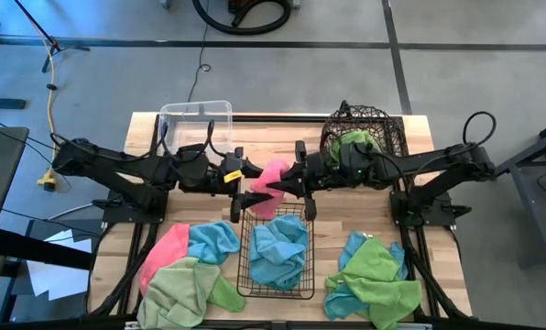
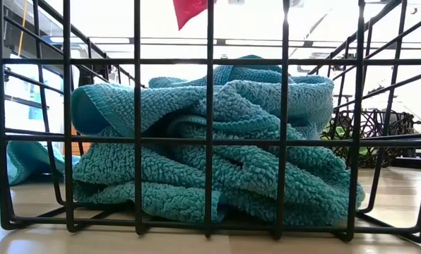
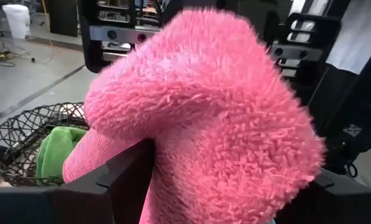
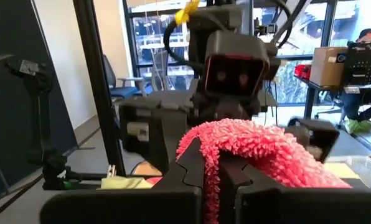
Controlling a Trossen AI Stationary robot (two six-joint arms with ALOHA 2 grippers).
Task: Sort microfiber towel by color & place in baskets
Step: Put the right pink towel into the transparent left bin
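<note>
Hanging between the two grippers above the table, a pink towel is pinched by the right gripper, whose fingers are closed on it; the left gripper has its fingers spread wide around the same cloth. Just below those fingers, the black wire-grid basket holds a blue towel. Behind the right gripper, the round wire basket holds a green towel. Behind the left gripper sits a clear tub.
</note>
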